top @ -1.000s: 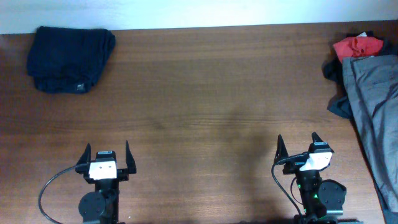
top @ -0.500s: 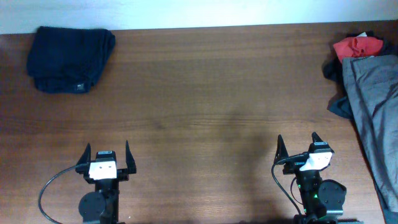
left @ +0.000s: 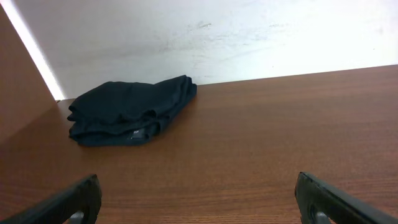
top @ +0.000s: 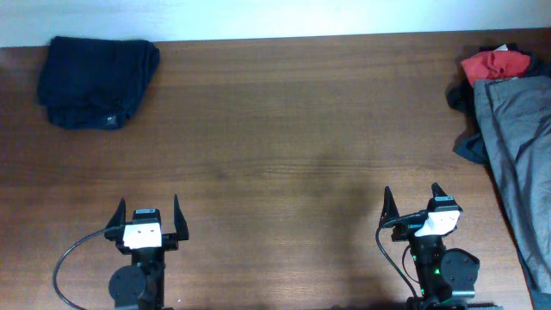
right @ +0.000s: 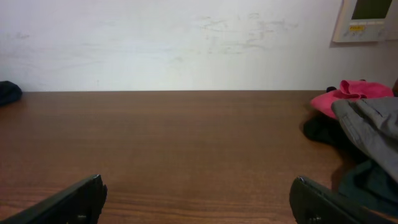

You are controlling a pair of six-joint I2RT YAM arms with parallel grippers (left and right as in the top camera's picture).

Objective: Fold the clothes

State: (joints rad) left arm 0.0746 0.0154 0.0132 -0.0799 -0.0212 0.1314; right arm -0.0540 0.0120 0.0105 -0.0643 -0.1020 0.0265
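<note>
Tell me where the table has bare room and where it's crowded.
Bare: the whole middle of the table, from the navy garment in the far left corner to the right-edge heap, and between the left gripper and right gripper. Crowded: the right edge, where the grey garment and red garment pile up.

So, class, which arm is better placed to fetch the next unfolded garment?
Right. The grey garment and red garment lie heaped, unfolded, on that side, close to the open right gripper. The left gripper, also open, sits nearer the folded navy garment across the table.
</note>
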